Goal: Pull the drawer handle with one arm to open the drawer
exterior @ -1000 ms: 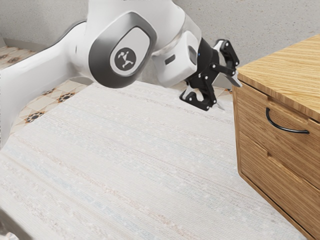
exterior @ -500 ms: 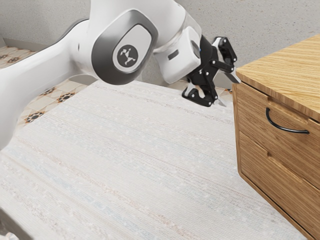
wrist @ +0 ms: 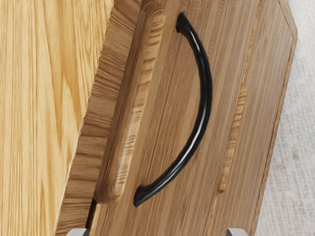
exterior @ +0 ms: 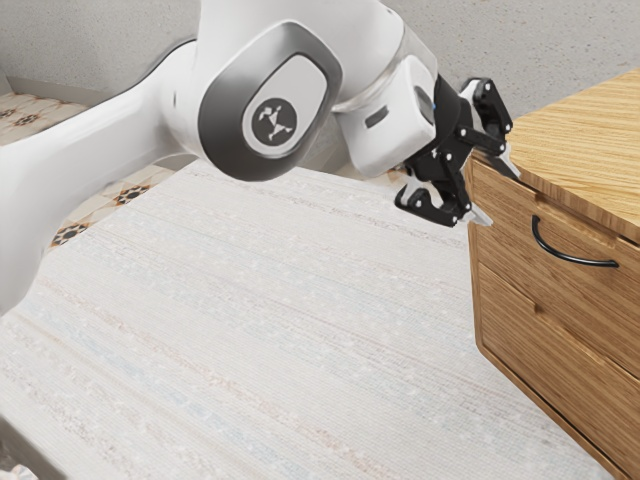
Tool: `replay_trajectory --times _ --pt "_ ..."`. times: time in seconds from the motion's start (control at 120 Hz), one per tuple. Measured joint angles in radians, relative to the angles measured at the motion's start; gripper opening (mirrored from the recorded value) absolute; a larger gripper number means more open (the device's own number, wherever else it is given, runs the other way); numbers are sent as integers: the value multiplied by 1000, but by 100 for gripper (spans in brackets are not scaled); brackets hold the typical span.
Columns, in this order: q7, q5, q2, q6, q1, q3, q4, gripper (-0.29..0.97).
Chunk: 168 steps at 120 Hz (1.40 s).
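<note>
Hand [exterior: 500,195] spread wide, empty, near handle [wrist: 205,98]

Drawer [exterior: 512,240]: upper of two fronts in a light wooden cabinet [exterior: 585,125], grain running lengthwise, set just under the overhanging top.
Drawer state: shut, front level with the lower front [exterior: 560,365] beneath it.
Handle [exterior: 572,260]: slim black bar bowed into a shallow arc, both ends fixed to the drawer front, middle standing off the wood.
Handle place: about mid-front, lying lengthwise just beside a rounded wooden lip [wrist: 130,103] under the top.
Position: at the exterior view's right, face turned toward the camera side.
</note>
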Motion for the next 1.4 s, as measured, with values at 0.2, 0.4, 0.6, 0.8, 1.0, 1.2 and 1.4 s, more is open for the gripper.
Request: replay_trajectory --times 0.2,0.4,0.6,0.8,1.0,1.2,1.4 --pt "-8 8 6 3 -15 0 4 32" --pt "-15 20 19 4 -50 0 13 31" --pt "-21 23 27 5 -64 0 13 31" --pt "-28 23 31 6 -79 0 12 30" --pt "-34 25 29 7 -89 0 9 29" --pt "-39 25 31 8 -100 0 -1 28" --pt "-41 32 45 9 -99 0 -2 27"
